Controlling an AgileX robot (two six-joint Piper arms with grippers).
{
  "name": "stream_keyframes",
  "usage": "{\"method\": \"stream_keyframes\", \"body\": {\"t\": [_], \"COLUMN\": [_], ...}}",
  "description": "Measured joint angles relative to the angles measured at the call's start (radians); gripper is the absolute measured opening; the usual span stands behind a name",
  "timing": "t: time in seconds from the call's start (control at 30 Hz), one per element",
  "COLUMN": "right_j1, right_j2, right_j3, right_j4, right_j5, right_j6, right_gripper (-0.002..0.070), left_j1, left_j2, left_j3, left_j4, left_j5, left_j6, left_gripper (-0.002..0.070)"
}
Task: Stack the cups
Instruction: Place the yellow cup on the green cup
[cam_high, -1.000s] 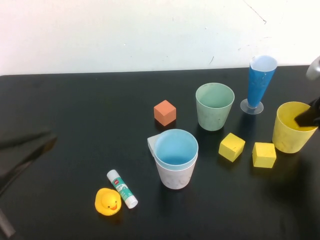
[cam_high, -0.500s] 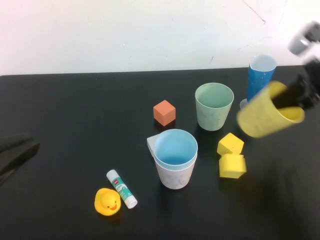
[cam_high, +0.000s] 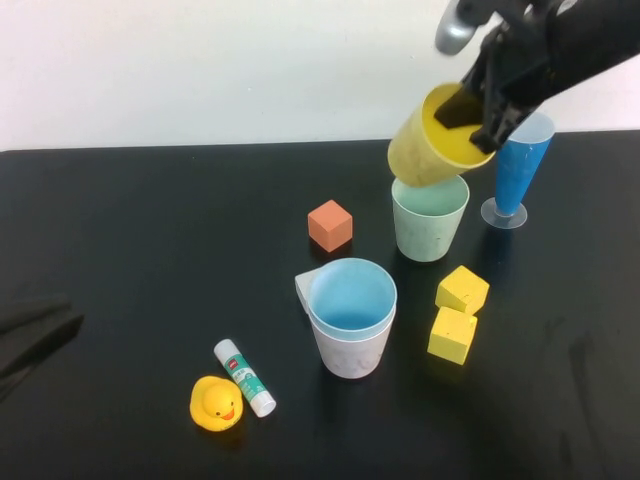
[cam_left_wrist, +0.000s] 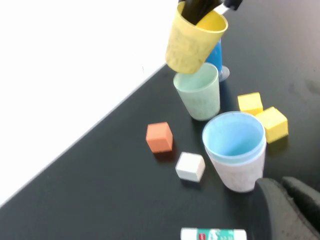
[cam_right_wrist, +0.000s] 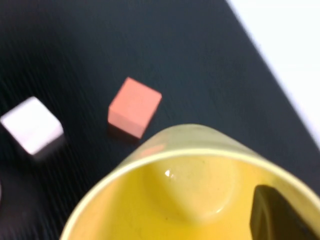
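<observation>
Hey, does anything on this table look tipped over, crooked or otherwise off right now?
The yellow cup: the right gripper holds it tilted in the air above the green cup. The glue stick lies on its side; everything else stands normally.

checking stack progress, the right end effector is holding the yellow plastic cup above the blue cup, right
Not quite: the right end effector holds the yellow plastic cup above the pale green plastic cup, not the blue one, as the high view shows.

Lab bench, black table (cam_high: 150, 220), white wall (cam_high: 200, 60)
</observation>
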Motion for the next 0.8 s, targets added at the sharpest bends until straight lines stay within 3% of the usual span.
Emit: {"method": "stream_keyframes", "body": {"t": [0.5, 0.6, 0.8], "right_j1": [0.000, 0.000, 0.002], "right_j2": [0.107, 0.114, 0.116], "right_j3": [-0.019, -0.019, -0.078], "right_j4": [-0.072, -0.074, -0.091], "right_j5": [0.029, 0.033, 0.071], "right_j6": [0.079, 0.086, 0.087], "right_gripper": [0.0046, 0.0126, 0.0360], "left_j1": [0.000, 0.000, 0.000], "left_j2": [0.000, 0.000, 0.000], "left_j3": [0.000, 0.000, 0.000], "left_j4": [-0.002, -0.002, -0.002], "left_j5": [0.009, 0.000, -0.002], "left_j6": [-0.024, -0.025, -0.027], "left_gripper": [0.0002, 0.0002, 0.0002]}}
